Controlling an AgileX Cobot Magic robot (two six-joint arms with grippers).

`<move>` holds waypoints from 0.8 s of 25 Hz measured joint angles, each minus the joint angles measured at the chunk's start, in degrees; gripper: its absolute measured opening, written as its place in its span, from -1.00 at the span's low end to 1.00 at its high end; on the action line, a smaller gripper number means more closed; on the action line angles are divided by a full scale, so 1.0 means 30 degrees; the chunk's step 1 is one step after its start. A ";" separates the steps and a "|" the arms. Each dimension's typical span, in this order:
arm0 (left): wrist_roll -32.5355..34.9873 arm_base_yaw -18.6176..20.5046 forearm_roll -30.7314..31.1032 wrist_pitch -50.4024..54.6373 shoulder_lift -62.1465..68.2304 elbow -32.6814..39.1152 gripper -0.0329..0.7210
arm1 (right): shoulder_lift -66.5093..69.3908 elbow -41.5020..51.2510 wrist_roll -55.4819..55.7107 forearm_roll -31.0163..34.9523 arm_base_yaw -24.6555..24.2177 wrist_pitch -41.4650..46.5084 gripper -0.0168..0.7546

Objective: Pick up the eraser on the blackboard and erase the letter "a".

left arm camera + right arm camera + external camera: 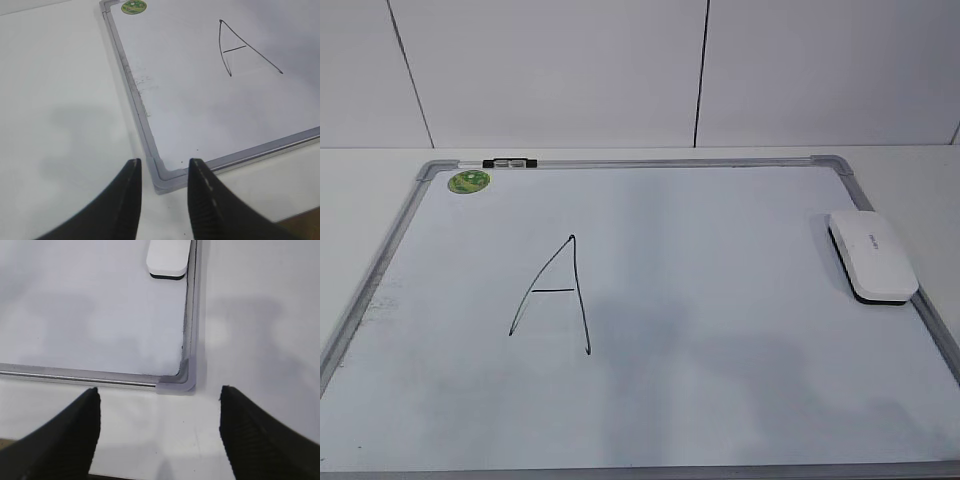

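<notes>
1. The left hand (163, 172) is closest. It hovers partly open and empty over the near left corner of the blackboard (150, 131).
2. The big letter "A" (552, 295) sits left of the blackboard's middle. No small "a" can be seen.
3. The eraser (871, 256) lies flat by the blackboard's right edge, probably so it is easy to grab.
4. The right hand (159, 407) hangs wide open and empty over the blackboard's near right corner, above the surface (260, 315).

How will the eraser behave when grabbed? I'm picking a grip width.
The eraser looks like a rigid plastic shell, so probably stiff and light. Its smooth rounded top may be slippery. Lying flat on the blackboard, it seems unlikely to roll or tip.
</notes>
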 joint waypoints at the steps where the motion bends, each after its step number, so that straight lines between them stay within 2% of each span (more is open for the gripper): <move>1: 0.0000 0.0000 0.0000 0.0000 0.0000 0.0000 -0.28 | 0.0000 0.0000 0.0000 0.0000 0.0000 -0.0012 0.50; 20: 0.0000 0.0000 0.0000 -0.0030 -0.0969 0.0000 -0.28 | -0.0946 0.0000 0.0000 0.0000 0.0000 -0.0052 0.50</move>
